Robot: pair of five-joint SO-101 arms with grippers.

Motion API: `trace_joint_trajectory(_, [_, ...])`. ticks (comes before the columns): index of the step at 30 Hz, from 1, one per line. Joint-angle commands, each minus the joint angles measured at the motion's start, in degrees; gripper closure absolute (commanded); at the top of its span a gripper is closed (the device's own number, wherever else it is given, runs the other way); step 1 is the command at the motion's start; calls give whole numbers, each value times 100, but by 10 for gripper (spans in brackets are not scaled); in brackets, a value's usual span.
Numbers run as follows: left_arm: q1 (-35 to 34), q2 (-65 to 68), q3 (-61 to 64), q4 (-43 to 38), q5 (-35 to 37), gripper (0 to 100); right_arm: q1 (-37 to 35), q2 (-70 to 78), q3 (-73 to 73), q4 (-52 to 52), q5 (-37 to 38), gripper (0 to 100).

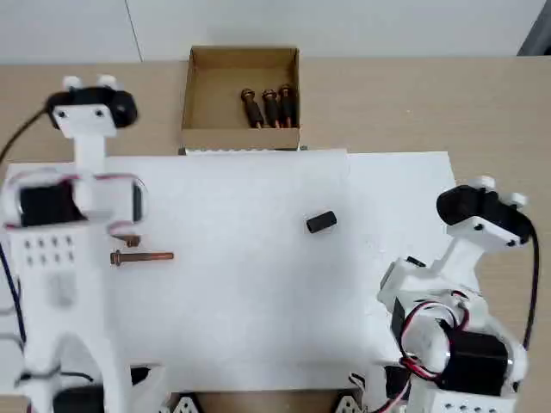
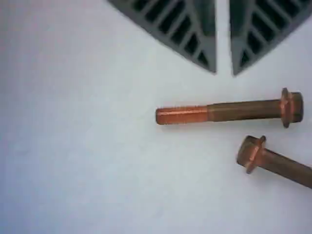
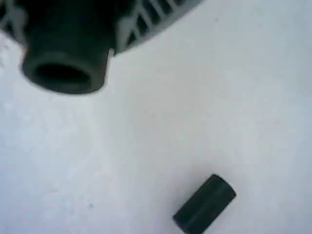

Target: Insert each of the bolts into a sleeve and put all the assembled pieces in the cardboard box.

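Two copper bolts lie on the white paper at the left: one full length (image 1: 142, 256) (image 2: 229, 111), the other (image 2: 273, 161) beside it, partly under the left arm in the high view. My left gripper (image 2: 223, 53) hangs just above them, fingers nearly together and empty. My right gripper (image 3: 73, 24) is shut on a black sleeve (image 3: 63, 68), held off the paper with its open end showing. A second black sleeve (image 1: 320, 222) (image 3: 204, 204) lies loose mid-paper. The cardboard box (image 1: 200, 95) at the back holds three assembled pieces (image 1: 269, 107).
A white paper sheet (image 1: 258, 301) covers the table's middle. The left arm's body (image 1: 73, 198) stands over the paper's left edge and the right arm's base (image 1: 456, 344) sits at the front right corner.
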Motion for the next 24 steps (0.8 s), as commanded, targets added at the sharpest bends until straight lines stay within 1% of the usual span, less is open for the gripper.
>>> trace_joint_trajectory(1, [-484,633,-558,193,-9,994,31,-31,123,-171,26,996])
trace_joint_trajectory(3, [-624,870,-629,193,-308,994,31,-31,202,-224,26,996])
trace_joint_trajectory(5, [-651,1037,-637,193,-976,994,31,-31,237,-224,26,996])
trace_joint_trajectory(8, [-659,1257,-637,193,-2198,994,31,-31,246,-224,26,996])
trace_joint_trajectory(13, [-677,1565,-637,193,-4677,994,31,-31,246,-382,26,996])
trace_joint_trajectory(17, [-844,1811,-637,193,-6585,994,31,-22,246,-655,35,996])
trace_joint_trajectory(21, [-967,2224,-629,158,-8026,994,31,-13,246,-919,35,996])
trace_joint_trajectory(24, [-1099,2585,-629,-79,-9055,994,31,13,246,-1156,35,996])
